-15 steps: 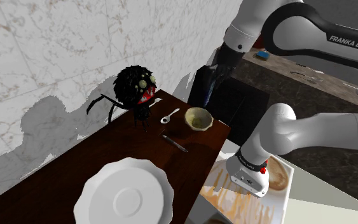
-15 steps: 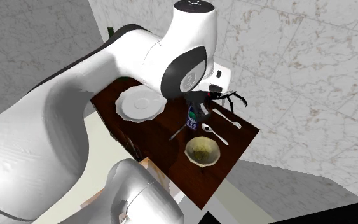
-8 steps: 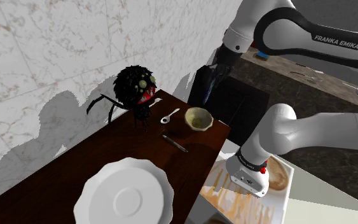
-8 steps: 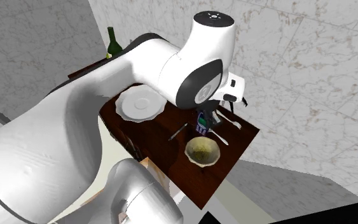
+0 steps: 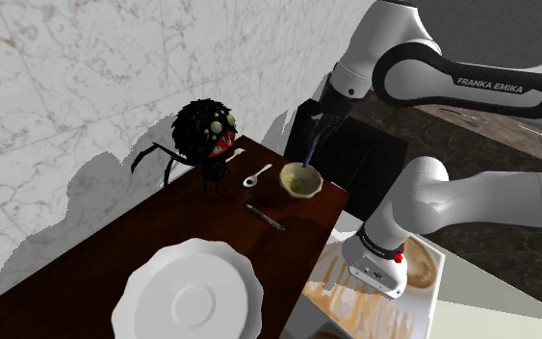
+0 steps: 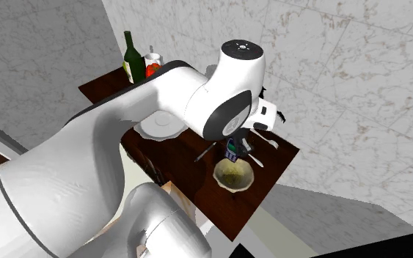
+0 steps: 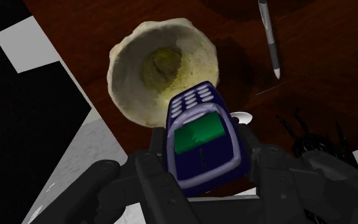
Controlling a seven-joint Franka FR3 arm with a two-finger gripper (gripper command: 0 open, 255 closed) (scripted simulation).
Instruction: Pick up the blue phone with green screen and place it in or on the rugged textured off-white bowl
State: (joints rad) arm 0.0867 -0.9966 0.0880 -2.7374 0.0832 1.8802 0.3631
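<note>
while the end effector [image 7: 207, 160] grips the phone [image 7: 199, 137], the bowl [image 7: 130, 71] sits below

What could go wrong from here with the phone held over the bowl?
1. The phone, clasped by the gripper, seems to hang tilted above the rim of the bowl rather than its middle. Released now, it might strike the rim and tumble onto the table.
2. The bowl stands near the table's edge, so a knock while lowering could push it off.
</note>
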